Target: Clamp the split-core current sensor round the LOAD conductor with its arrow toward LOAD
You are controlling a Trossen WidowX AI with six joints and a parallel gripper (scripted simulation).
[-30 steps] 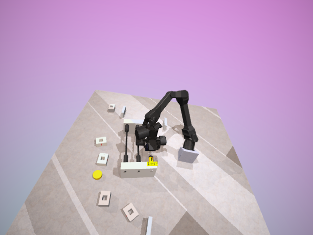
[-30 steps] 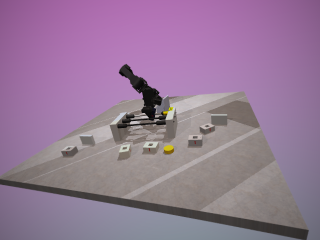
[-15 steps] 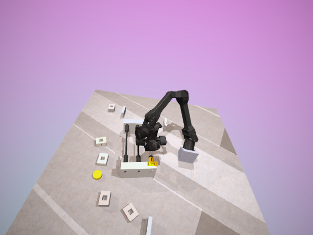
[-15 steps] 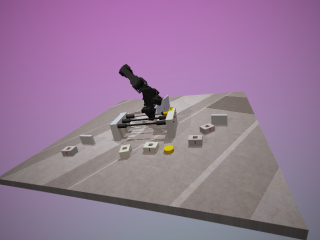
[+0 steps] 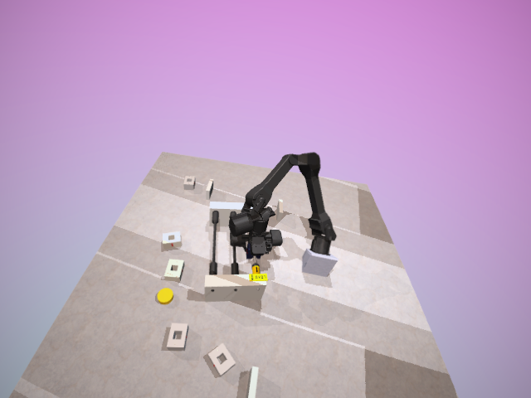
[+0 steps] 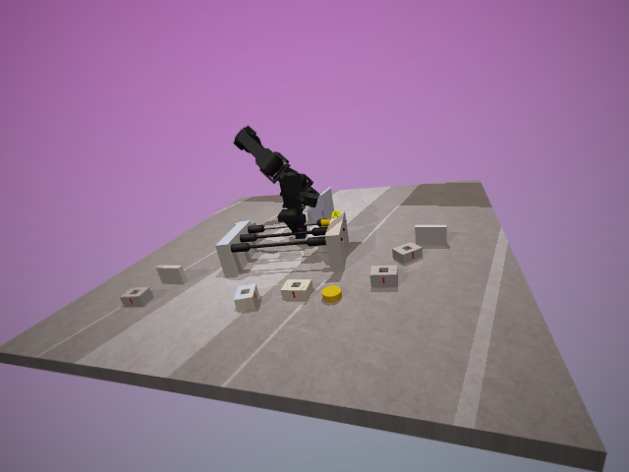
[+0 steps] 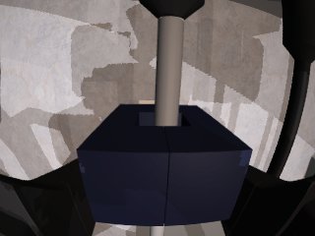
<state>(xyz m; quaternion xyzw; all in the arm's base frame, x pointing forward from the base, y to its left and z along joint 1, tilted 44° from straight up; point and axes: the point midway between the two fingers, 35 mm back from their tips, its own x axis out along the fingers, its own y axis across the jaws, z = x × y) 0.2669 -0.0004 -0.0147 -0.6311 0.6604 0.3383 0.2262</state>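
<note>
The dark blue sensor (image 7: 125,189) (image 6: 302,220) is round the grey conductor (image 7: 168,69), which passes through its window. Its two halves meet along a straight seam in the wrist view. The conductor's near end in the top view has a yellow sleeve (image 5: 255,270) and a yellow marker (image 5: 258,277) (image 6: 336,214); its lettering is too small to read surely. My gripper (image 7: 158,150) is open, its black fingers standing close on either side of the sensor. The top view mostly hides the sensor behind the gripper. The arrow's direction cannot be made out.
Two black conductors (image 5: 214,244) (image 6: 284,244) run alongside between the pale end blocks (image 5: 233,291) (image 6: 229,254). Several pale blocks with square holes (image 5: 177,336) (image 6: 383,276), a yellow disc (image 5: 165,295) (image 6: 331,293) and upright plates (image 5: 253,383) (image 6: 430,234) stand around them.
</note>
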